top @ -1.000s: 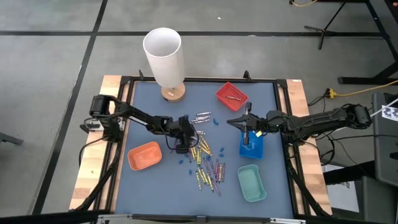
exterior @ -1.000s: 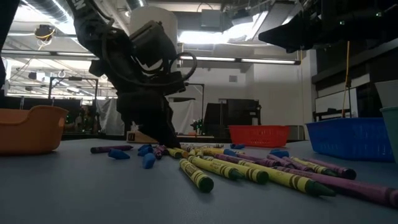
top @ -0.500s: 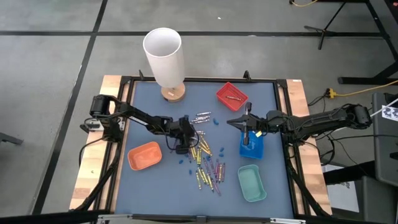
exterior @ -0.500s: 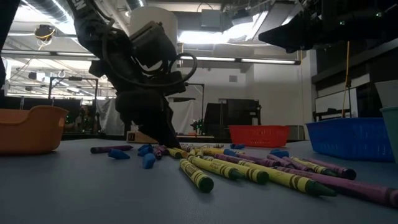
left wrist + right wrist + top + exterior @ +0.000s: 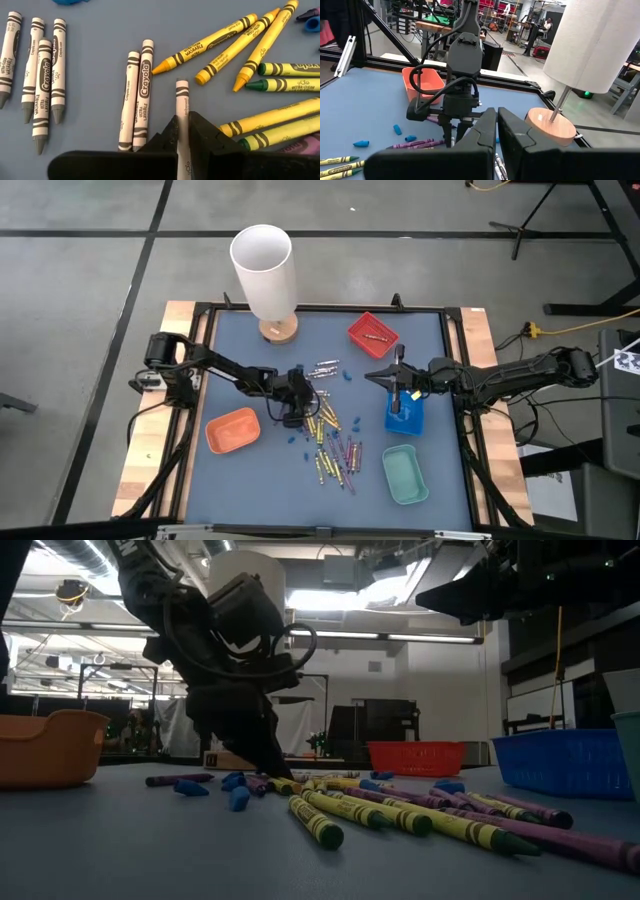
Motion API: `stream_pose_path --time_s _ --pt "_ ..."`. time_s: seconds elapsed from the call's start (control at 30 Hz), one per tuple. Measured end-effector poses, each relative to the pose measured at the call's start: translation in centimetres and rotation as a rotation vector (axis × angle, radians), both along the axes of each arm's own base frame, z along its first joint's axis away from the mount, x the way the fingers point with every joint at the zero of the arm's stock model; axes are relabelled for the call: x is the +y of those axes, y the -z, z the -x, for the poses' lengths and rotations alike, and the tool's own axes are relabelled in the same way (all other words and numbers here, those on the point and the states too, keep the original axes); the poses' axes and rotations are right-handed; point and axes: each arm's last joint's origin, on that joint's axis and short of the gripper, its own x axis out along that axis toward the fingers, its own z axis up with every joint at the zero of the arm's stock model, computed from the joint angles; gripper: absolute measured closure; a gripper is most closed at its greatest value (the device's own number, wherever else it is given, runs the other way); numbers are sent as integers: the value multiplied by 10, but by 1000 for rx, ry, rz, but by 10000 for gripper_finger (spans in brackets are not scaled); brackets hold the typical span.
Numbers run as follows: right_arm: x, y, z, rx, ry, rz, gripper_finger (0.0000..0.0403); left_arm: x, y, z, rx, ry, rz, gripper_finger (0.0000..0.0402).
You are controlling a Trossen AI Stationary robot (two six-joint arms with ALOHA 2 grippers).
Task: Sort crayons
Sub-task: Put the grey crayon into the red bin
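Observation:
Many crayons (image 5: 330, 435) lie scattered at the table's middle: yellow (image 5: 210, 47), purple, and silver-grey ones (image 5: 141, 95) side by side. My left gripper (image 5: 182, 122) slants down at the pile's left edge (image 5: 303, 395), shut on one silver-grey crayon (image 5: 182, 100). My right gripper (image 5: 372, 376) hangs level above the table between the red tray and the blue tray, shut and holding nothing (image 5: 496, 125). My left gripper pinches the silver-grey crayon's two long sides (image 5: 182, 116) between its two fingers (image 5: 169, 135), about midway along it. The fingers slant down from the table's left and run along the crayon. The crayon's flat end (image 5: 182, 83) points away from the gripper; it seems to lie on the table.
An orange tray (image 5: 232, 430) stands near left, a red tray (image 5: 373, 333) at the far right, with a blue tray (image 5: 405, 417) and a green tray (image 5: 404, 473) on the right. A tall white lamp (image 5: 265, 275) on a wooden base stands at the far edge. Small blue bits (image 5: 238, 798) lie about.

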Motion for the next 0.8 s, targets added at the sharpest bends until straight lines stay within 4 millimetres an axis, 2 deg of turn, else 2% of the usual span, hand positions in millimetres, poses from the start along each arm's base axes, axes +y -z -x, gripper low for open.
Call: stream_pose_path --time_s 0.23,0.47,0.63,0.8 --pt "0 0 0 0 0 0 384 1 -9 -11 -39 -9 -3 394" --pt "0 0 0 0 0 0 384 5 -37 -36 -151 -18 -20 394" --pt "0 0 0 -1 0 0 384 22 -65 -54 -256 -56 -103 394" --pt "0 0 0 -1 0 0 384 50 -94 -67 -443 -98 -182 394"
